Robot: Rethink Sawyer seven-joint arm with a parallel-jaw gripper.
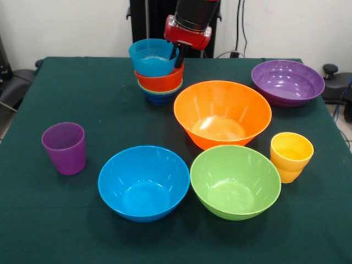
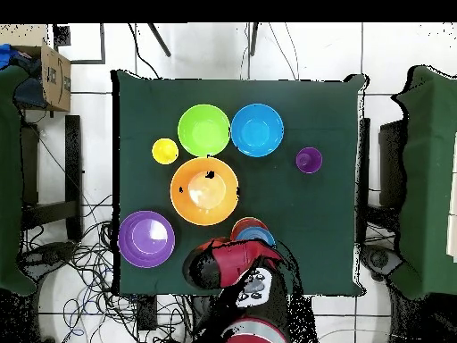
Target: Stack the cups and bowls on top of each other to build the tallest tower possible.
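A: Where is the tower relative to the end effector?

B: Directly under it. In the front view the tower is a small leaning pile near the tabletop's far edge: a dark blue bowl lowest, a green rim above it, then a red-orange bowl, and a tilted light blue bowl on top. The end effector comes down at the light blue bowl's right rim, with one dark finger reaching inside it.

A: Is it clamped on that rim?

B: Yes. The finger sits at the rim, and the fingers are pressed together on the wall.

A: And the rest, taking the large orange bowl as the landmark?

B: The tower stands behind and to the left of it, close by but apart. The wide purple bowl is behind it to the right. The large green bowl is just in front of it, nearly touching, with the large blue bowl beside the green one on the left. The yellow cup stands upright at its front right, next to the green bowl. The purple cup stands upright well off to the left.

A: Does the overhead view add anything?

B: The red arm covers most of the tower there; only its edge shows, just beside the orange bowl.
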